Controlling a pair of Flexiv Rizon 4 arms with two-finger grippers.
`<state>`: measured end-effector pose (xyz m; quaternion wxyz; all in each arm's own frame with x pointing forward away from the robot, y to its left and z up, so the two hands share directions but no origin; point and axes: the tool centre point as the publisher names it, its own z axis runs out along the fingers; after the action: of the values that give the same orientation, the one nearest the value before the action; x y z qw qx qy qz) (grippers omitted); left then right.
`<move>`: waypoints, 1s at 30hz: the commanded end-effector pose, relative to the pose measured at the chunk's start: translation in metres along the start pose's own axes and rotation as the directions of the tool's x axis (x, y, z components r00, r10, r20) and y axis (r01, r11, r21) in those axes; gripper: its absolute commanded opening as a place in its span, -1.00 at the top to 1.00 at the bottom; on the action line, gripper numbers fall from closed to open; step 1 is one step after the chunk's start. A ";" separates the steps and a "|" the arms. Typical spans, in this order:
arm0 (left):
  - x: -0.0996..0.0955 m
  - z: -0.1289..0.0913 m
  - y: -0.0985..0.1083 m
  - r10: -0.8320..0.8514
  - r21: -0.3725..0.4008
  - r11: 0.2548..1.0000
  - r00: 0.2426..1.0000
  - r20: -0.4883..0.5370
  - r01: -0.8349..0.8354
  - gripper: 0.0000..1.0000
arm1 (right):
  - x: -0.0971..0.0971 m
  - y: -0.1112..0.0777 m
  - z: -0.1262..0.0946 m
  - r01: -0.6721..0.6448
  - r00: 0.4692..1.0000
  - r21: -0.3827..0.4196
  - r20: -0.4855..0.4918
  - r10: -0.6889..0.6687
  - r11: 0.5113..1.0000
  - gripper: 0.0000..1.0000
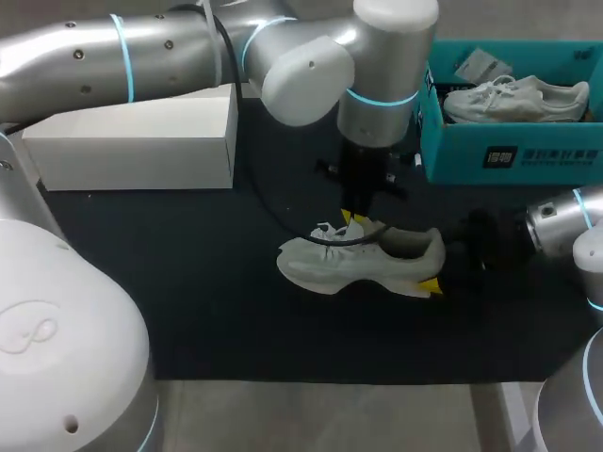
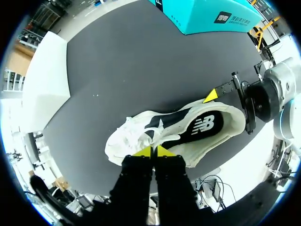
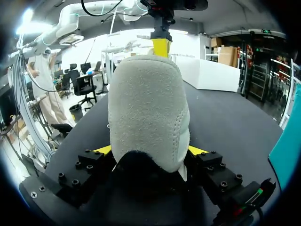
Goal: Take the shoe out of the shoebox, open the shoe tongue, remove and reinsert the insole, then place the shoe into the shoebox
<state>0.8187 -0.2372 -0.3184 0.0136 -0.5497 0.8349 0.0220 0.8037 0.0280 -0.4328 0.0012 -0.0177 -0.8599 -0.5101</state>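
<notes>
The tabletop carries a dark mat (image 1: 188,282). The shoe (image 1: 363,264), a white sneaker, lies on this mat near the middle, outside the shoebox, with its toe towards my left side and its heel towards my right side. In the left wrist view its opening faces the camera and a dark insole (image 2: 204,127) is seated inside.

The right arm (image 1: 565,221) comes in low from the right edge, level with the mat. The right hand (image 3: 150,150) is open around the heel: in the right wrist view the grey heel cup fills the space between the fingers, and one yellow tip is on each side of it.

The left arm (image 1: 188,47) crosses from the left and descends vertically over the front half of the shoe. The left hand (image 2: 151,151) is at the tongue and lace area, its two yellow tips pressed almost together on the white upper. The exact part pinched, whether tongue or lace, cannot be told.

Farther back on the left, a closed white box (image 1: 141,141) rests partly on the mat. Farther back on the right stands the teal shoebox (image 1: 452,141), open at the top. A second white sneaker (image 1: 516,99) lies inside it on its side, well apart from both hands
</notes>
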 end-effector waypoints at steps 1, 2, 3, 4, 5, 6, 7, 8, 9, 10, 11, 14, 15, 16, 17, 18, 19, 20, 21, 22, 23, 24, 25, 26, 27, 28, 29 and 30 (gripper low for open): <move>-0.023 -0.004 0.014 -0.022 0.031 0.999 0.990 -0.137 0.026 1.00 | -0.001 -0.002 0.001 0.000 1.000 0.004 0.001 0.000 1.000 1.00; -0.027 -0.004 0.015 -0.027 0.034 0.999 0.989 -0.146 0.032 1.00 | -0.001 -0.002 0.001 0.000 1.000 0.004 0.001 0.000 1.000 1.00; -0.028 -0.003 0.016 -0.032 0.034 0.999 0.988 -0.148 0.038 1.00 | -0.001 -0.002 0.001 0.000 1.000 0.004 0.001 0.000 1.000 1.00; -0.032 -0.002 0.017 -0.043 0.034 0.998 0.986 -0.163 0.049 1.00 | -0.001 -0.002 0.001 0.000 1.000 0.004 0.001 0.000 1.000 1.00; -0.035 -0.001 0.018 -0.051 0.036 0.998 0.984 -0.173 0.058 1.00 | -0.001 -0.002 0.001 0.000 1.000 0.004 0.001 0.000 1.000 1.00; -0.038 0.000 0.020 -0.064 0.038 0.997 0.981 -0.183 0.073 1.00 | -0.001 -0.002 0.001 0.000 1.000 0.004 0.001 0.000 1.000 1.00; -0.040 0.001 0.021 -0.070 0.040 0.996 0.979 -0.191 0.079 1.00 | -0.001 -0.002 0.001 0.000 1.000 0.004 0.001 0.000 1.000 1.00; -0.045 0.004 0.022 -0.090 0.039 0.994 0.977 -0.196 0.100 1.00 | -0.001 -0.002 0.001 0.000 1.000 0.004 0.001 0.000 1.000 1.00; -0.048 0.006 0.023 -0.109 0.034 0.992 0.974 -0.199 0.118 1.00 | -0.001 -0.002 0.001 0.000 1.000 0.004 0.001 0.000 1.000 1.00; -0.051 0.009 0.024 -0.122 0.028 0.991 0.971 -0.205 0.130 1.00 | -0.001 -0.002 0.001 0.000 1.000 0.004 0.001 0.000 1.000 1.00; -0.055 0.011 0.025 -0.141 0.022 0.989 0.969 -0.202 0.148 1.00 | -0.001 -0.002 0.001 0.000 1.000 0.004 0.001 0.000 1.000 1.00; -0.065 0.017 0.028 -0.186 0.008 0.982 0.961 -0.204 0.191 1.00 | -0.001 -0.002 0.001 0.000 1.000 0.004 0.001 0.000 1.000 1.00; -0.067 0.019 0.029 -0.198 0.004 0.979 0.958 -0.205 0.203 1.00 | -0.001 -0.002 0.001 0.000 1.000 0.004 0.001 0.000 1.000 1.00; -0.070 0.020 0.030 -0.204 0.000 0.978 0.957 -0.207 0.209 1.00 | -0.001 -0.002 0.001 0.000 1.000 0.004 0.001 0.000 1.000 1.00; -0.071 0.022 0.030 -0.215 -0.009 0.976 0.957 -0.196 0.218 1.00 | -0.001 -0.002 0.001 0.000 1.000 0.004 0.001 0.000 1.000 1.00; -0.073 0.024 0.030 -0.225 -0.015 0.974 0.956 -0.187 0.226 1.00 | -0.001 -0.002 0.001 0.000 1.000 0.004 0.001 0.000 1.000 1.00; -0.075 0.026 0.031 -0.231 -0.020 0.973 0.955 -0.183 0.232 1.00 | -0.001 -0.002 0.001 0.000 1.000 0.004 0.001 0.000 1.000 1.00; -0.076 0.027 0.031 -0.246 -0.025 0.969 0.954 -0.170 0.245 1.00 | -0.001 -0.002 0.001 0.000 1.000 0.004 0.001 0.000 1.000 1.00; -0.078 0.030 0.031 -0.265 -0.033 0.964 0.953 -0.148 0.263 1.00 | -0.001 -0.002 0.001 0.000 1.000 0.004 0.001 0.000 1.000 1.00; -0.080 0.032 0.031 -0.277 -0.039 0.961 0.950 -0.143 0.275 1.00 | -0.001 -0.002 0.001 0.000 1.000 0.004 0.001 0.000 1.000 1.00; -0.082 0.034 0.032 -0.290 -0.044 0.957 0.947 -0.138 0.286 1.00 | -0.001 -0.002 0.001 0.000 1.000 0.004 0.001 0.000 1.000 1.00; -0.084 0.036 0.032 -0.295 -0.048 0.955 0.946 -0.134 0.291 1.00 | -0.001 -0.002 0.001 0.000 1.000 0.004 0.001 0.000 1.000 1.00; -0.085 0.037 0.031 -0.301 -0.054 0.954 0.943 -0.139 0.296 1.00 | -0.001 -0.002 0.001 0.000 1.000 0.004 0.001 0.000 1.000 1.00; -0.087 0.039 0.031 -0.305 -0.058 0.952 0.942 -0.136 0.300 1.00 | -0.001 -0.002 0.001 0.000 1.000 0.004 0.001 0.000 1.000 1.00; -0.087 0.041 0.030 -0.316 -0.065 0.949 0.940 -0.127 0.310 1.00 | -0.001 -0.002 0.001 0.000 1.000 0.004 0.001 0.000 1.000 1.00; -0.088 0.042 0.029 -0.328 -0.070 0.944 0.937 -0.124 0.321 1.00 | -0.001 -0.002 0.001 0.000 1.000 0.004 0.001 0.000 1.000 1.00; -0.089 0.043 0.029 -0.329 -0.072 0.944 0.935 -0.130 0.322 1.00 | -0.001 -0.002 0.001 0.000 1.000 0.004 0.001 0.000 1.000 1.00; -0.090 0.044 0.029 -0.337 -0.075 0.941 0.932 -0.130 0.330 1.00 | -0.001 -0.002 0.001 0.000 1.000 0.004 0.001 0.000 1.000 1.00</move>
<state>0.8229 -0.1421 -0.3534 -0.0534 -0.6825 0.7289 -0.0011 0.8042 0.0290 -0.4323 0.0012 -0.0174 -0.8598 -0.5104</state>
